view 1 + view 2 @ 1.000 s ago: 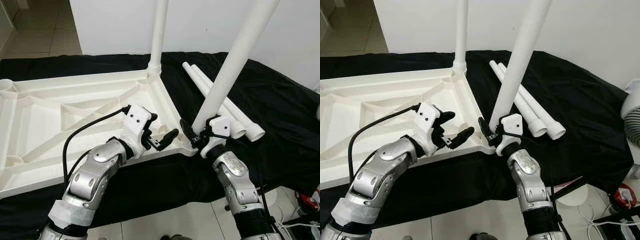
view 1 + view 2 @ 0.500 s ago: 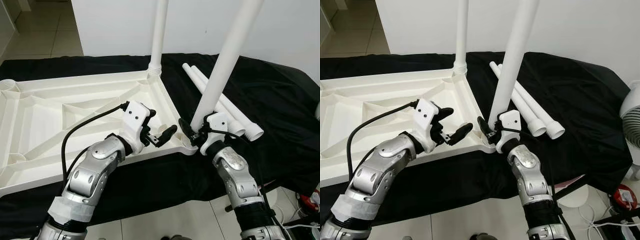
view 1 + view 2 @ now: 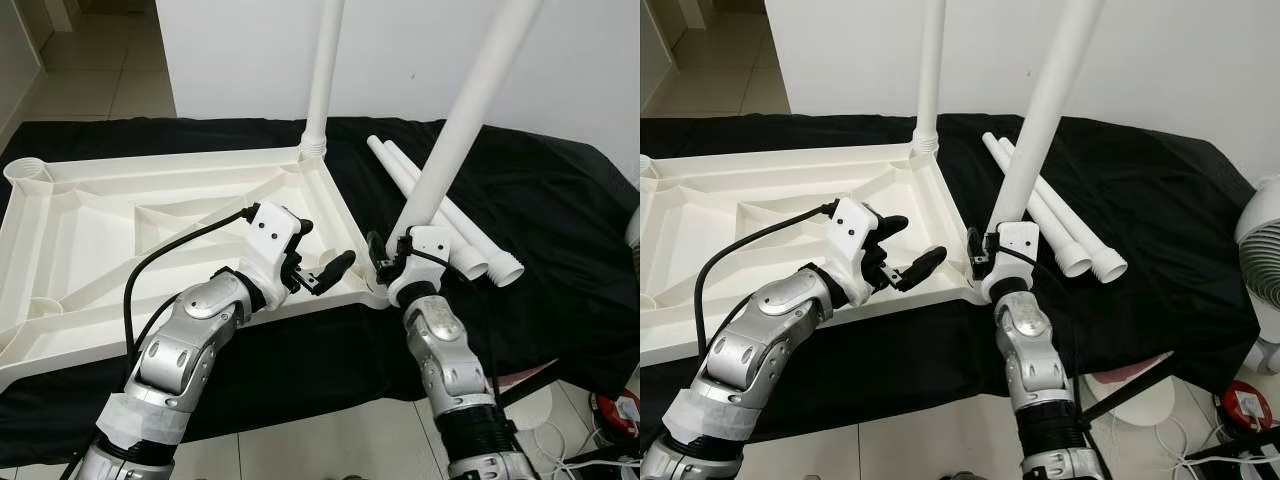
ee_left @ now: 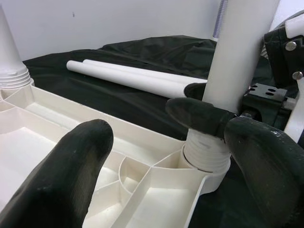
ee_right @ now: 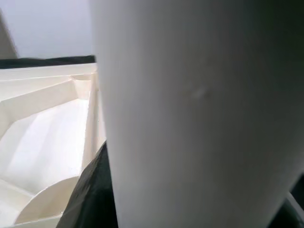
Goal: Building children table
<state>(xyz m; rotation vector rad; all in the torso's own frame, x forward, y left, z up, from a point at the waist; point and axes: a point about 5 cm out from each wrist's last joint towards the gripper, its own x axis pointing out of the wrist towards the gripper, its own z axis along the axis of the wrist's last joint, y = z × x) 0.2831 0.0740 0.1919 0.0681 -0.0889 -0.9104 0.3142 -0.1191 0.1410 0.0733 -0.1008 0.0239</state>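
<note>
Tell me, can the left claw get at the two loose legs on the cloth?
Probably not directly. The left claw hovers open over the tabletop; the held leg and right claw stand between it and the loose legs.

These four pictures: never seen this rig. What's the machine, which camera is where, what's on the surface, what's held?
A humanoid robot with two silver arms, each ending in a two-fingered black gripper. The two wide pictures come from its head, looking down; the two close ones come from a camera on each wrist.

On a black cloth lies an upside-down white plastic tabletop. One leg already stands in its far corner. Two spare legs lie on the cloth.

The right gripper is shut on a second leg, tilted, its threaded end at the near corner socket. The left gripper hovers open beside that corner.
</note>
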